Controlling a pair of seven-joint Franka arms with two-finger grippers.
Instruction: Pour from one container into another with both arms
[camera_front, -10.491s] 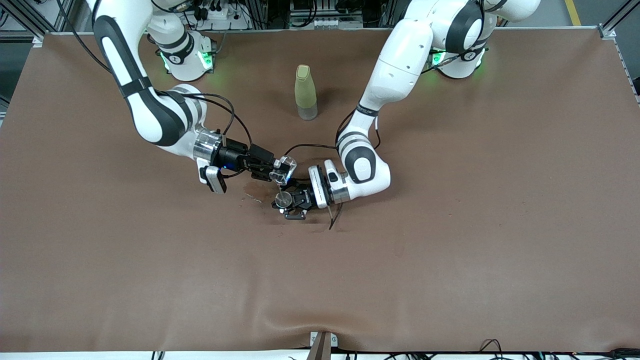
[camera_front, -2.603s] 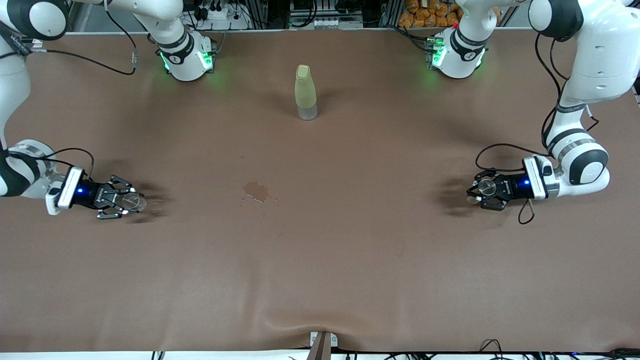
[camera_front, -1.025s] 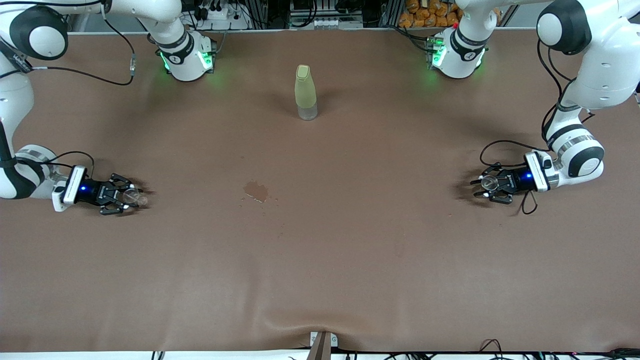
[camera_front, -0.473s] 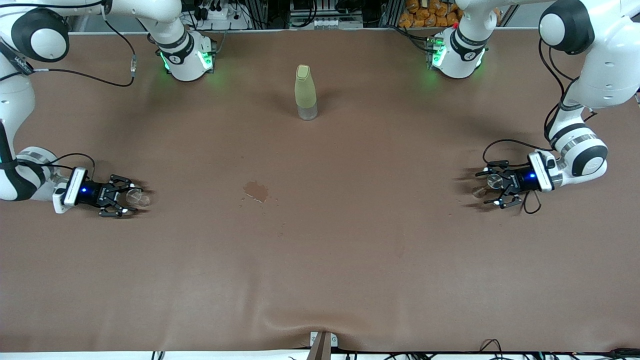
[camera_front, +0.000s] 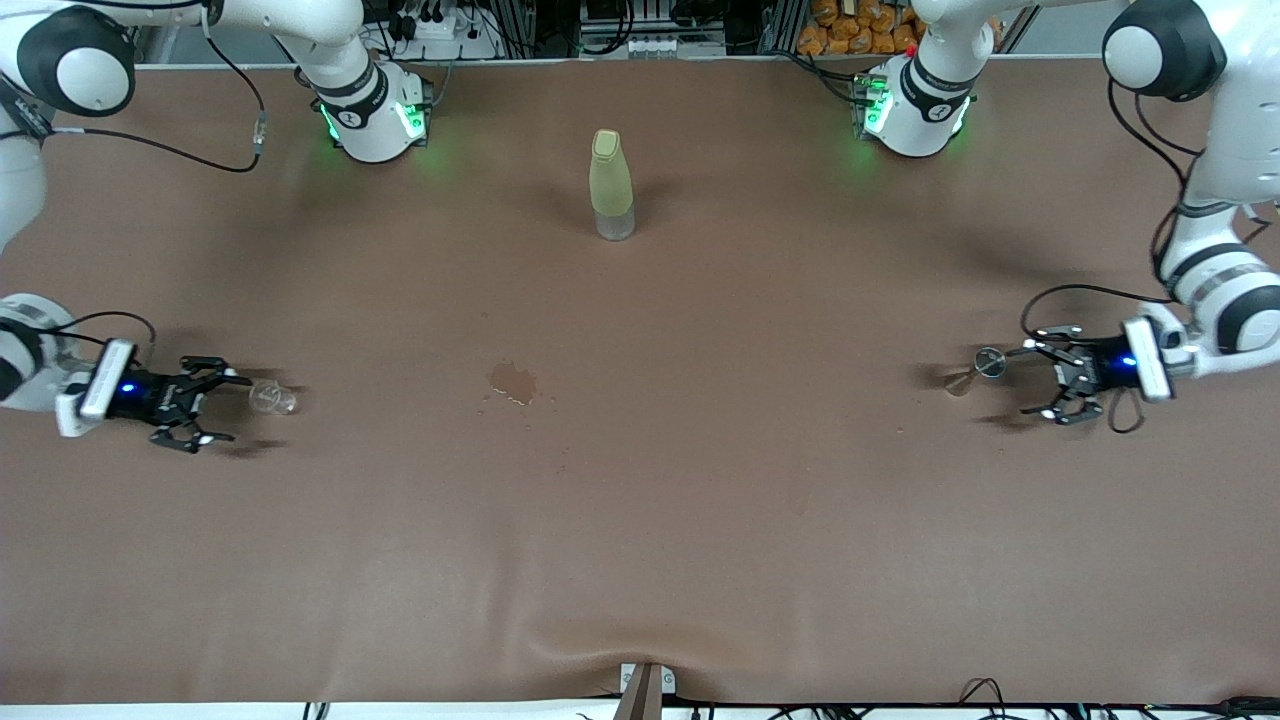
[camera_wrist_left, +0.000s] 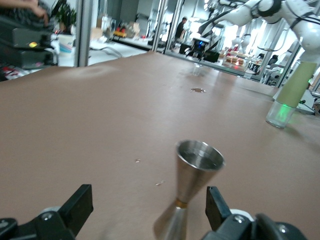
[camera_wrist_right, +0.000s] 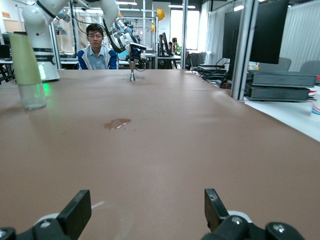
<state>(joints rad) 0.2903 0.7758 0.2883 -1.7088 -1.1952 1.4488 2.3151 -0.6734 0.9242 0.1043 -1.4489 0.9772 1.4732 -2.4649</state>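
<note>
No legible writing. Brown-covered table (camera_front: 640, 560). Near its right-arm edge: right tool (camera_front: 200, 403), fingers spread, empty; clear glass cup (camera_front: 272, 397) on the table just off the fingertips. Small spill (camera_front: 513, 381) mid-table. Near the left-arm edge: left tool (camera_front: 1052, 380), fingers spread, empty; steel jigger (camera_front: 978, 367) upright just off its tips. Pale yellow-green bottle (camera_front: 609, 185) toward the base-side edge, unobstructed.

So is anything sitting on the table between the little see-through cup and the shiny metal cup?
Only a small spill stain lies between the clear cup and the metal jigger. The bottle stands farther from the front camera, off that line.
</note>
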